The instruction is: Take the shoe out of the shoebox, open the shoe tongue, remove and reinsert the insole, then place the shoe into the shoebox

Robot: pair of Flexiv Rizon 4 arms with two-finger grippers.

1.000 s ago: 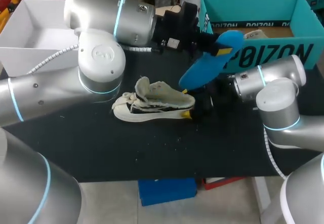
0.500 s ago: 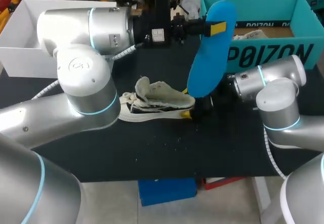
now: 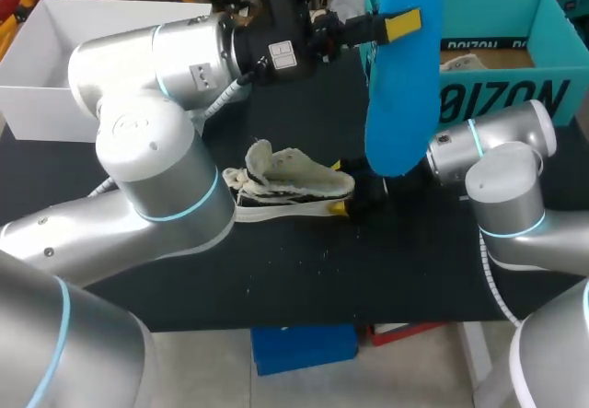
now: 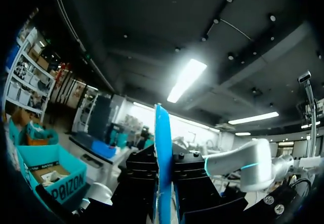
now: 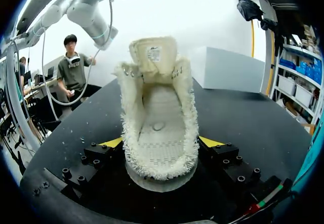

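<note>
Left gripper [image 3: 396, 24] pinches the blue insole [image 3: 400, 104] upright above the shoe [image 3: 290, 182], and its wrist view shows the insole edge-on. Right gripper [image 3: 342, 187] clamps the shoe's heel on the bench [image 3: 276, 270]. Its wrist view shows the fleecy inside, with the tongue apparently raised.

shoes 2 | insole [image 3: 402, 86] 1 | teal shoebox [image 3: 502, 104] 1 | white box [image 3: 46, 113] 1 | arms 2: left arm [image 3: 175, 49], right arm [image 3: 502, 182]

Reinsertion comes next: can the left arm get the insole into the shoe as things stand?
Probably yes: the shoe opens upward, tongue folded back, nothing over it; the right tool only clamps its heel sides. The left tool holds the insole raised.
</note>
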